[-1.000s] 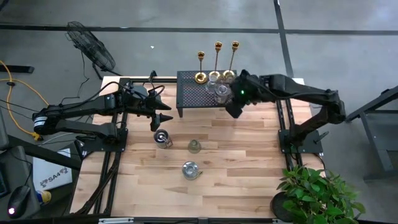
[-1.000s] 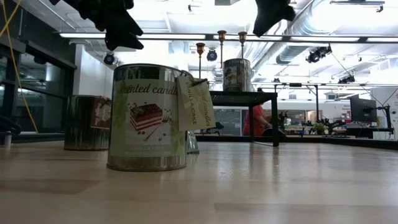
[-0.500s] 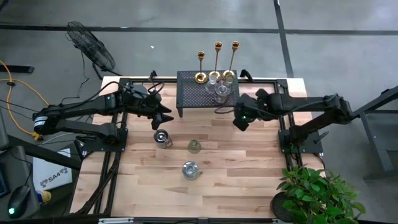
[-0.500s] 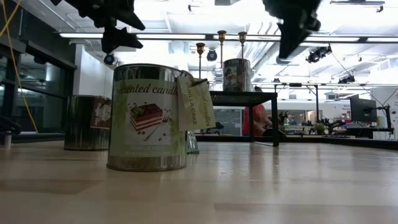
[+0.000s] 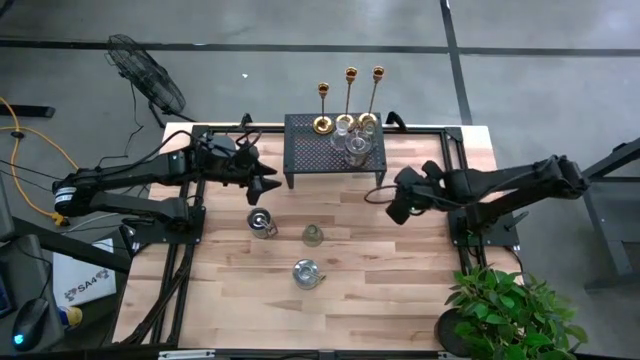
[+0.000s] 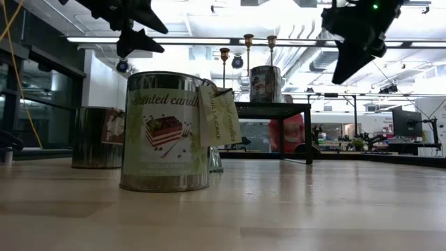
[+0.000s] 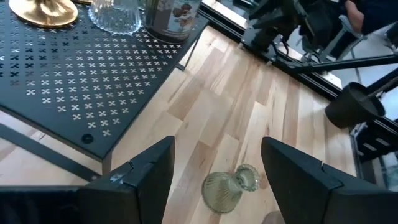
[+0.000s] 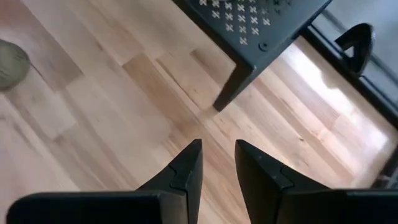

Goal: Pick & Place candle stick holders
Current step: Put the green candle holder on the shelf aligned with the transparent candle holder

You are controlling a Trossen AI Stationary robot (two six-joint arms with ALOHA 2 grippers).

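Three tall gold candle stick holders (image 5: 350,98) stand by their round bases along the far edge of the black mesh stand (image 5: 318,152). Short clear glass holders (image 5: 356,146) and a tin stand beside them. One greenish glass holder (image 5: 313,235) sits on the wooden table; the left wrist view shows this holder (image 7: 226,188) just beyond my fingers. My left gripper (image 5: 270,182) hovers open above the table, left of the stand. My right gripper (image 5: 391,212) hangs above the table near the stand's right front leg (image 8: 229,94), its fingers a narrow gap apart with nothing between them.
Two candle tins (image 5: 262,222) (image 5: 306,272) stand on the table near the loose glass holder; the nearer tin (image 6: 167,132) fills the left of the low view. A potted plant (image 5: 505,315) sits at the near right corner. Bare wood lies right of the tins.
My right gripper has drawn back from over the stand's right end toward the table's near right, sinking lower, its finger gap unchanged. My left gripper has stayed in place and rolled a little about its own axis. No object has moved.
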